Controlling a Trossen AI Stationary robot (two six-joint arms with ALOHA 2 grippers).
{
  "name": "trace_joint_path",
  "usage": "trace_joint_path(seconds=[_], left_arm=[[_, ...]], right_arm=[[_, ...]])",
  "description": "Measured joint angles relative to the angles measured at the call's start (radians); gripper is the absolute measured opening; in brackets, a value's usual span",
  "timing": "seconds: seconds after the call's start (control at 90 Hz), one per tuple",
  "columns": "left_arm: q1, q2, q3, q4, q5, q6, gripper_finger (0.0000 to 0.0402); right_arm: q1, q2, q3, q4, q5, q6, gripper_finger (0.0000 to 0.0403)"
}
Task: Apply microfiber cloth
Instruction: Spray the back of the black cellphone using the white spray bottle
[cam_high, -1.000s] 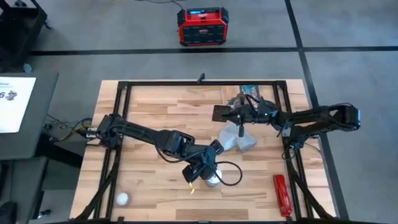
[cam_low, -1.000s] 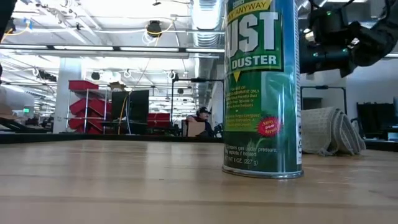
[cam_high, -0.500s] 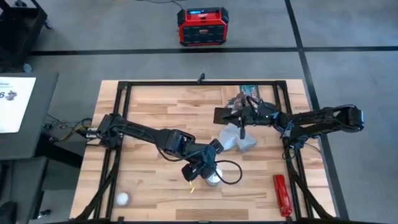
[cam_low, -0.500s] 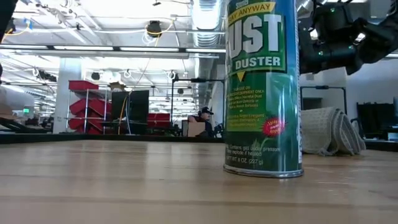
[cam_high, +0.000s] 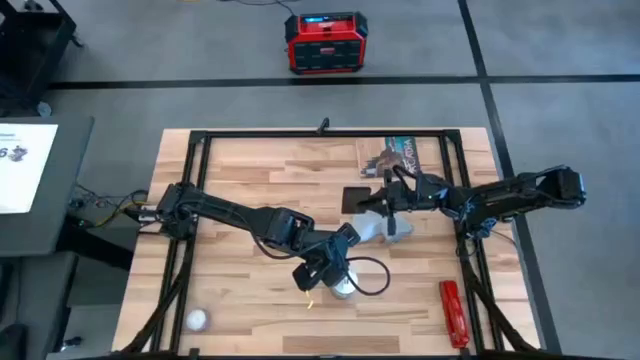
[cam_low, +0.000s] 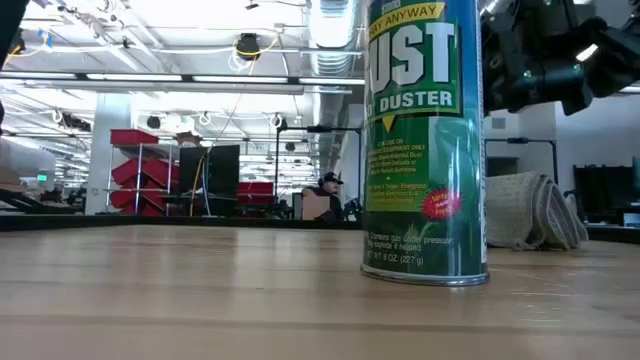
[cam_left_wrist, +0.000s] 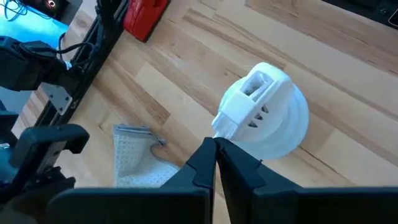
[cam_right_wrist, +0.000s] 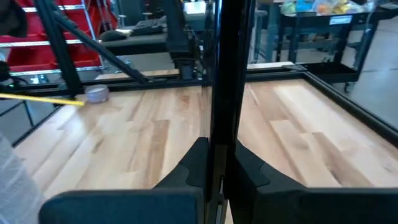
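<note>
The left arm reaches toward the green duster can (cam_low: 425, 150), which stands upright on the wooden counter (cam_high: 250, 170). Left gripper (cam_high: 322, 277) hangs just beside the can's white cap (cam_left_wrist: 264, 112), fingers (cam_left_wrist: 208, 162) pressed together, grasping nothing. Beyond the can lies the microfiber cloth (cam_high: 378, 226), bunched up. Right gripper (cam_high: 388, 200) sits over the cloth's far edge, fingers clenched on a thin black upright piece (cam_right_wrist: 222, 74).

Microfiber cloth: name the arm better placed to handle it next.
Right. Its end effector sits at the microfiber cloth, beside the black phone. The left end effector is shut over the duster can, nearer the table's front.
</note>
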Motion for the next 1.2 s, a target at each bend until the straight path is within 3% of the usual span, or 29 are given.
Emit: trace_joint_path(seconds=[0.167,0.5,0.844,1.056,1.2], left_arm=[[0.001,0.000,0.000,0.003,0.001,0.003,0.0000],[0.007,0.001,-0.001,0.001,0.006,-0.012,0.0000],[0.015,0.048,-0.003,-0.035,0.024,-0.022,0.0000],[0.018,0.044,0.002,-0.028,-0.023,-0.023,0.0000],[0.015,0.022,0.070,-0.086,-0.095,-0.022,0.0000]], right_arm=[[-0.001,0.024,0.000,0.018,0.000,0.012,0.0012],[0.029,0.197,0.000,0.183,-0.002,0.040,0.0012],[0.032,0.209,0.000,0.194,-0.003,0.045,0.0012],[0.033,0.209,0.001,0.189,-0.003,0.044,0.0012],[0.032,0.208,0.001,0.192,-0.003,0.040,0.0012]])
